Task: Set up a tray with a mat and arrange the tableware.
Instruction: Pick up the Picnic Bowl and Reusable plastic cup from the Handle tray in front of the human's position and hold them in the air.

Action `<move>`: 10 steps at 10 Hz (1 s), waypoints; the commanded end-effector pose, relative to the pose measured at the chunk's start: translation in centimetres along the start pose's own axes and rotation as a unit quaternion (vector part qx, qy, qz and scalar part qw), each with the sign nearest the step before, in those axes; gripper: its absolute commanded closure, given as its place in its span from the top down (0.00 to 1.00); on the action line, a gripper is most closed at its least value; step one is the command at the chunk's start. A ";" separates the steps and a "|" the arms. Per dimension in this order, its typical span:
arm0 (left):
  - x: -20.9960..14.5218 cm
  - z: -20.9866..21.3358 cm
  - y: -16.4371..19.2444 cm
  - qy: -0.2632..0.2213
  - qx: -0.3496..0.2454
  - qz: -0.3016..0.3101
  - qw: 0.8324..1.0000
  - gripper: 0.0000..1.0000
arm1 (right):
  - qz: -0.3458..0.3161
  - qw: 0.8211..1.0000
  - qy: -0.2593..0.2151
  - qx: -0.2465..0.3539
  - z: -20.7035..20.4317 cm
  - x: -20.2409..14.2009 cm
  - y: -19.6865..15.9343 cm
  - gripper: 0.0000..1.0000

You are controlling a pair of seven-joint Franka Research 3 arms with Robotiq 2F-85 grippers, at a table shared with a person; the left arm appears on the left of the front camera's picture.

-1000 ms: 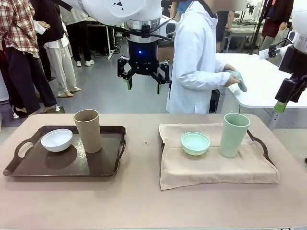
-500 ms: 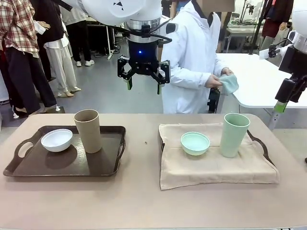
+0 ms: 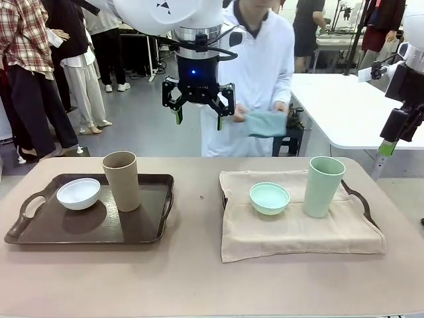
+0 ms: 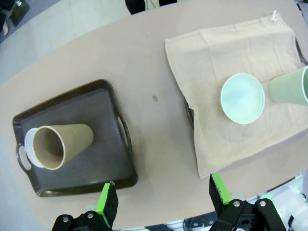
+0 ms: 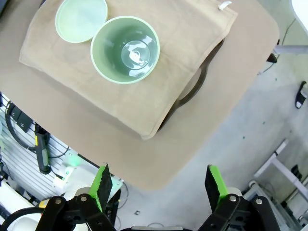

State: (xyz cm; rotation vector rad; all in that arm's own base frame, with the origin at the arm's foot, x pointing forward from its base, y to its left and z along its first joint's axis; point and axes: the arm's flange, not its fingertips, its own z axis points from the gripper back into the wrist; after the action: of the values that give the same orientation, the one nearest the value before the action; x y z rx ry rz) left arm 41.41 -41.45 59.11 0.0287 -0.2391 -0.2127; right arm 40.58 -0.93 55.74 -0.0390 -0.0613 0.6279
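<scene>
Dark tray [image 3: 142, 228]: white bowl [image 3: 78, 193], tan cup [image 3: 121, 180], mat [image 3: 298, 233]: mint bowl [image 3: 269, 197], mint cup [image 3: 323, 187] — all empty, L gripper [image 3: 199, 122], R gripper [image 5: 157, 174] splayed.

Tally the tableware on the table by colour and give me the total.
White: 1, the white bowl
Tan-brown: 1, the tan-brown cup
Mint-green: 2, the mint-green bowl and the mint-green cup
Total: 4

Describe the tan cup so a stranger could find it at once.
Find the dark handled tray on the robot's left side of the table. On it, beside the small white bowl, stands the tall tan-brown cup. It is the only brown vessel; the other tall cup is mint green.
</scene>
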 end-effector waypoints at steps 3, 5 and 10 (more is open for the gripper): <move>-0.9 0.7 2.8 0.003 -0.022 -0.023 0.999 1.00 | 0.000 1.000 0.000 0.000 0.0 0.0 0.0 1.00; -3.1 2.0 10.8 0.020 -0.053 0.000 0.998 1.00 | -0.029 0.999 0.000 0.024 0.7 -1.7 -1.3 1.00; -5.7 1.4 28.7 0.070 -0.226 0.035 0.971 1.00 | -0.133 0.966 -0.050 0.217 2.3 -6.8 -8.3 1.00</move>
State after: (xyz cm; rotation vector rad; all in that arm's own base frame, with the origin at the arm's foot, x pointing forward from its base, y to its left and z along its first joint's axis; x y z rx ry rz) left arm 40.99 -13.37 62.08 -0.3498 -0.0957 -0.1755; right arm 38.56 -9.82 57.70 0.3053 -0.0133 0.4261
